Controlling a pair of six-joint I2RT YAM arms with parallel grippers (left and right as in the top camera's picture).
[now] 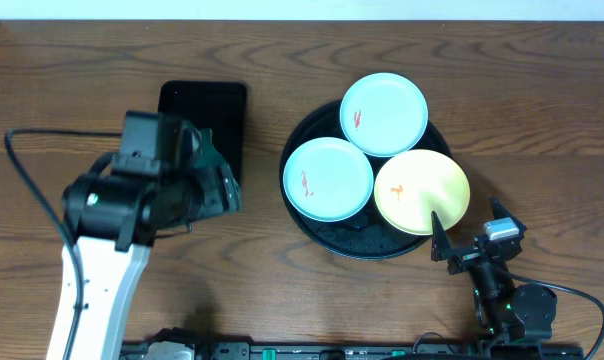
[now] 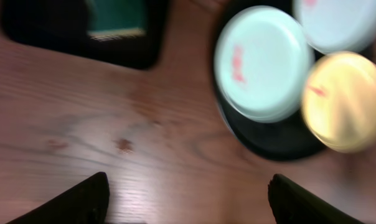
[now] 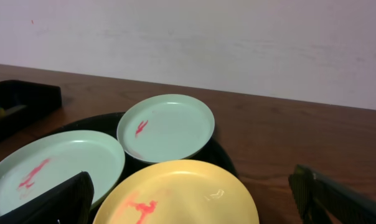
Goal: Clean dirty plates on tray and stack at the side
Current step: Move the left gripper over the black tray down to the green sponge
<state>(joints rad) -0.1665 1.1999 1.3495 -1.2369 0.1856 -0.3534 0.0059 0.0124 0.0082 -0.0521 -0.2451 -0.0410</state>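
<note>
**Three plates (image 1: 328,178) on the tray (image 1: 357,240), both jaws wide**

The plates sit packed rim to rim on the round tray, right of centre. One mint plate (image 1: 383,113) is at the far edge, a second is at left, and a yellow one (image 1: 421,191) overhangs the rim at right (each shows an orange-red smear). The left arm (image 1: 112,200) hangs over the table (image 1: 282,300), partly covering a small rectangular tray (image 1: 202,110). The left jaws stand apart, empty. The right jaws, on the right arm (image 1: 502,290), also gape empty, just beside the yellow plate.
</note>
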